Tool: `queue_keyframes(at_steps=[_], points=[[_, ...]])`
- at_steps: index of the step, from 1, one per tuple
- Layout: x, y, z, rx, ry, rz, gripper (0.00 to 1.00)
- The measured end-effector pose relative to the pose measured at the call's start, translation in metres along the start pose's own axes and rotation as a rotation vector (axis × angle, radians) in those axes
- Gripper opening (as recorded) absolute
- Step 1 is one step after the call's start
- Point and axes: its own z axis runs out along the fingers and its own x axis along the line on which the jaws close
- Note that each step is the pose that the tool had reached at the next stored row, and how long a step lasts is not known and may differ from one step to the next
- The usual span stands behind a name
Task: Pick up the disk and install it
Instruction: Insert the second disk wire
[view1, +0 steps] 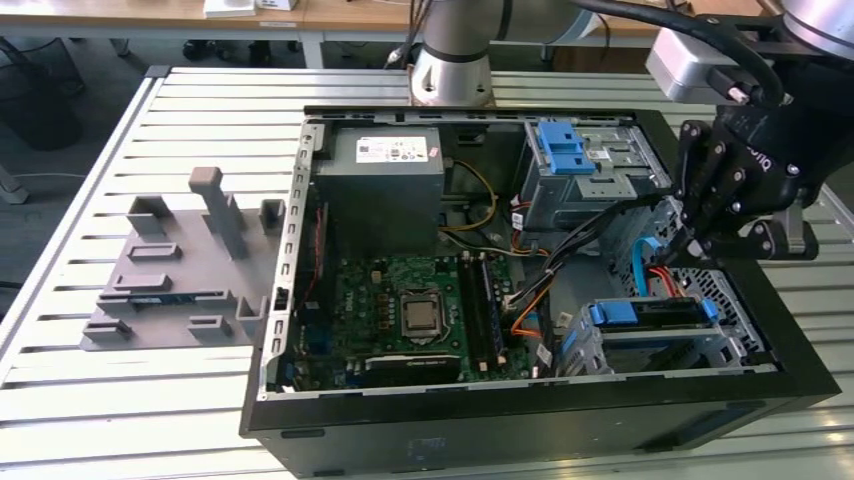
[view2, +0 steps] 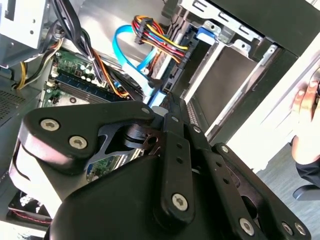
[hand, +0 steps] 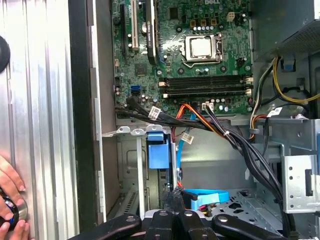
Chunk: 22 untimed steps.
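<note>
the gripper (view1: 697, 255) hung inside the open computer case (view1: 534, 425), over the corner on the exterior view's right. its fingers pointed down beside a looped blue cable (view1: 650, 268). in both wrist views the fingers came together to a single tip (hand: 172, 199), and nothing showed between them. i judged the tool clenched and empty, though the tip sat low against dark parts and a thin object there would be hard to see.

the disk (view1: 650, 314) appeared to stand on edge in the lower drive cage (view1: 731, 348). only its blue carrier bracket and a dark strip showed along the top, with no label in sight. in the first wrist view the same blue bracket (hand: 156, 150) sat in the cage slot just beyond the fingertips.

from the tool, the disk lay just below and slightly toward the exterior view's left, close but not touching. its visible long edge ran across the cage from the exterior view's left to its right. the fingers hung just above that edge, nearer its right half.

the motherboard (view1: 400, 310) lay well apart on the case floor, toward the exterior view's left. a grey fixture (view1: 174, 270) sat outside the case on the slatted table (view1: 80, 410). a person's hand (hand: 10, 200) rested on the table by the case wall.

judging by how it sat, the disk was in the cage and no longer carried.
</note>
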Motion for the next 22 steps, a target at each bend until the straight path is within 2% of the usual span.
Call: queue_keyframes(at_steps=[5,12,19,22], points=[[-0.0051,0.0024,-0.0004,0.0068,-0.0003,0.000,0.11],[-0.0088,0.0064,-0.0004,0.0243,0.0016,0.000,0.11],[-0.0136,0.0068,0.0052,0.0314,0.0025,0.000,0.11],[-0.0138,0.0069,0.0066,0.0353,0.0057,0.001,0.11]])
